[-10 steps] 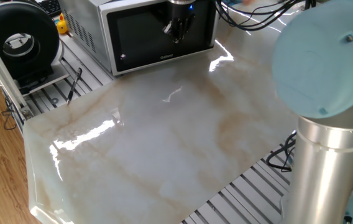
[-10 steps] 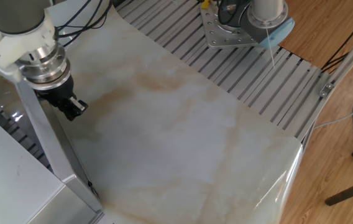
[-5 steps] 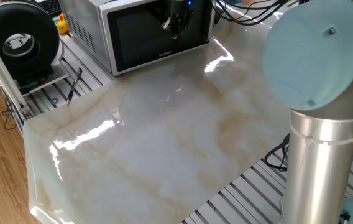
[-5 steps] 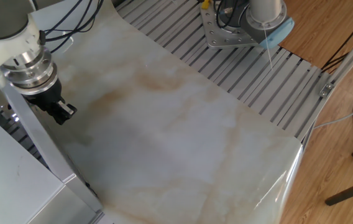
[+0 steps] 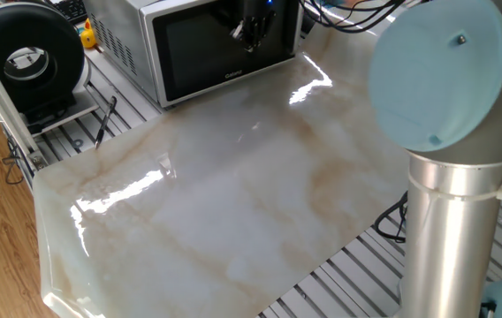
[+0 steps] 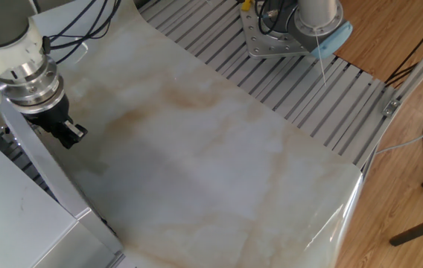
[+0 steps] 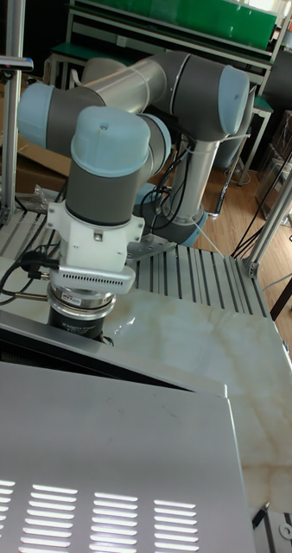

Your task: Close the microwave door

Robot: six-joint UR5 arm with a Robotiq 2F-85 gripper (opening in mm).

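My gripper [image 5: 249, 35] hangs right in front of the microwave door [image 5: 220, 49], up near the door's top edge and toward its right side, with the tips pointing down; in one fixed view its dark shape blends into the dark glass, so I cannot tell whether it touches the panel. In the other fixed view the gripper [image 6: 68, 132] shows as a short black block under my silver wrist, just beside the door's pale frame [image 6: 44, 175], and the fingers look pressed close together with nothing between them. The door [image 6: 44, 175] stands clearly ajar from the front of the microwave [image 5: 118, 35], and a wedge of gap still shows along its top in the tall fixed view [image 7: 120, 359], so it is not fully shut. The microwave stands at the far end of the marble-patterned table [image 5: 233, 194], its vented grey side turned toward a round black fan [image 5: 28, 55] resting on the slatted metal base [image 5: 101, 106]. A small yellow duck [image 5: 87, 35] sits between the fan and the microwave. From the tall fixed view I see the microwave's flat top [image 7: 103, 458] with its vent slots, and my own arm [image 7: 111, 173] bending down over it, cables trailing at the wrist.
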